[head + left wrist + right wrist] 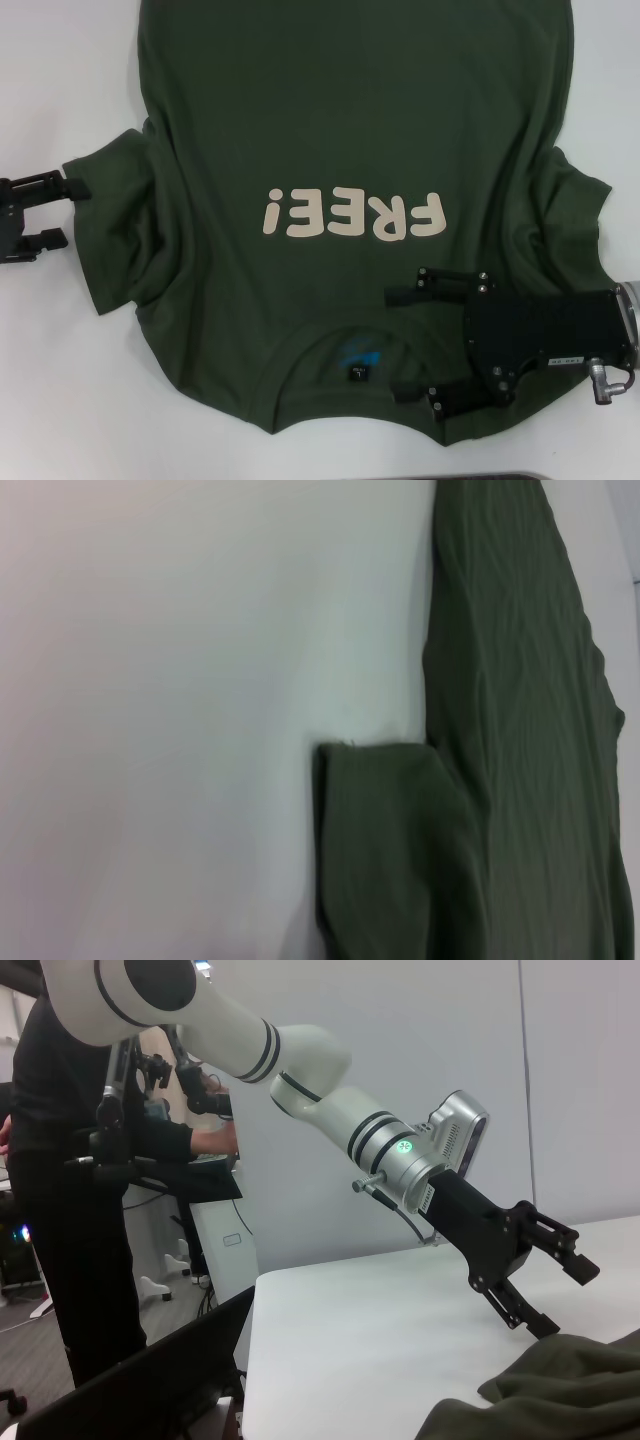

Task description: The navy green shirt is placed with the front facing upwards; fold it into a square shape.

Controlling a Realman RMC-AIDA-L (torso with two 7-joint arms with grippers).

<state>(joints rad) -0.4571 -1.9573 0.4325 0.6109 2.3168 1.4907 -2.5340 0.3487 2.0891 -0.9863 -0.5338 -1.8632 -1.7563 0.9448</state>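
White left arm (pixel 300 1070) with black joint bands, silver wrist, green dot, black gripper housing.

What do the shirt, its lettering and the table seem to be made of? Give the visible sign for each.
Shirt: soft knit fabric, likely cotton; matte, with soft creases and rumpled sleeves.
Lettering: cream print, probably a flat film or ink; smooth with crisp edges.
Table: hard, smooth white top, perhaps laminate; exact material unclear.

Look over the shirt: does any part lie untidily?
Yes. The shirt lies front up, but both sleeves are bunched and creased against the body, not spread flat: one by the left end effector, one beside the right end effector.
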